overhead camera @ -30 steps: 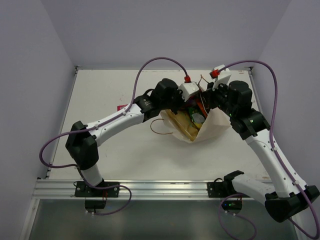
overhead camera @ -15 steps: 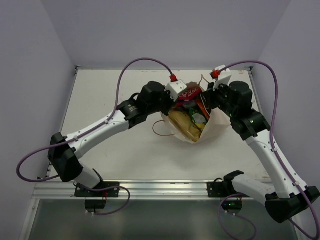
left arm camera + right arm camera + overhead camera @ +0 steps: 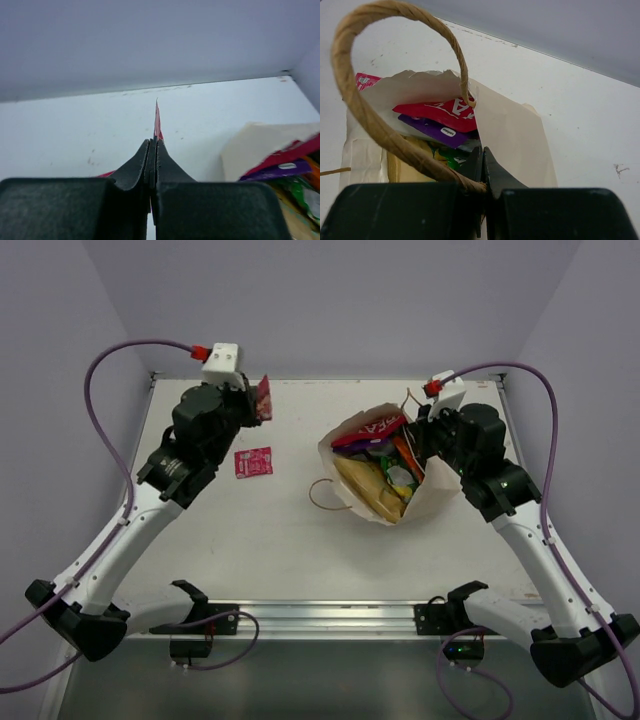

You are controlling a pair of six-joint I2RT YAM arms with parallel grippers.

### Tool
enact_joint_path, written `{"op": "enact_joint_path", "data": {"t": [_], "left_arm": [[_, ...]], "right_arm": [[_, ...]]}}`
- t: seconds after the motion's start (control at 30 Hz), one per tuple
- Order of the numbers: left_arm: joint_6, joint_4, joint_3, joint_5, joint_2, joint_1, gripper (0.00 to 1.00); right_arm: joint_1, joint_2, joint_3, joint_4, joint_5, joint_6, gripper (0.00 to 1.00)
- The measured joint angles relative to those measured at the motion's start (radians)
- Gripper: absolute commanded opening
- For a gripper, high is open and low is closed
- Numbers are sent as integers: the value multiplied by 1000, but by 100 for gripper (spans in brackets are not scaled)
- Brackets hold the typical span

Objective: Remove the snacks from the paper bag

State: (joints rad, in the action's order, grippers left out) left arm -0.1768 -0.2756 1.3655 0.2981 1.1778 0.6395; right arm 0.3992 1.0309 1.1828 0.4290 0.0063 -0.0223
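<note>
Left gripper (image 3: 153, 150): my jaws pinched tight on red packet (image 3: 157, 117).
Release: lower beside pink packet (image 3: 253, 462) beneath me, then open.
Right gripper (image 3: 482, 167): clamped on paper bag (image 3: 515, 135) rim; hold steady.

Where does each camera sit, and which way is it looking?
Top external: high behind the arms, looking down on the table; both arms show, the left end effector holding a pink-red packet, the right end effector at the paper bag.
Left wrist: on the left arm, looking across the table to the back wall; its fingers show, shut on the packet.
Right wrist: on the right arm, looking into the bag's mouth; its fingers show, shut by the string handle.
Shared: all three see the bag.
</note>
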Motion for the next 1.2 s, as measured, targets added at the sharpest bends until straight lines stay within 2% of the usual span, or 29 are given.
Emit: {"op": "enact_joint_path", "data": {"t": [0.13, 0.23, 0.43, 0.5, 0.53, 0.6, 0.63, 0.67, 0.73, 0.8, 0.93, 1.0, 1.07, 1.2], "left_arm": [[-106, -21, -140, 60, -28, -125, 0], [-161, -36, -273, 35, -12, -137, 0], [-284, -8, -557, -103, -5, -140, 0], [-316, 1, -621, -117, -19, -144, 21], [-332, 3, -647, -121, -27, -150, 43], [-356, 0, -674, -117, -32, -170, 69], [-369, -4, -676, -115, -32, -182, 85], [-371, -4, -676, -115, -32, -190, 89], [-381, -15, -660, -125, -39, -201, 93], [-383, -37, -620, -151, -43, -201, 94], [-404, -59, -463, -225, -49, -176, 94], [-412, -64, -361, -238, -40, -130, 93], [-405, -61, -241, -237, -3, 2, 92], [-339, -26, -63, -269, 108, 161, 82]], "right_arm": [[0, 0, -4, -4, 3, 0, 0], [0, -5, -8, -5, 4, 0, 0], [0, -11, -18, -12, 3, 0, 0], [0, -11, -21, -16, 3, 0, 0], [0, -11, -23, -18, 3, 0, 0], [0, -11, -24, -20, 3, 0, 0], [0, -11, -24, -22, 3, 0, 0], [0, -11, -24, -22, 3, 0, 0], [0, -11, -24, -22, 3, 0, 0], [0, -11, -24, -22, 3, 0, 0], [0, -11, -24, -21, 4, 0, 0], [1, -11, -23, -20, 5, 0, 0], [5, -11, -20, -16, 9, -1, 0], [12, -11, -16, -7, 11, -2, 0]]}}
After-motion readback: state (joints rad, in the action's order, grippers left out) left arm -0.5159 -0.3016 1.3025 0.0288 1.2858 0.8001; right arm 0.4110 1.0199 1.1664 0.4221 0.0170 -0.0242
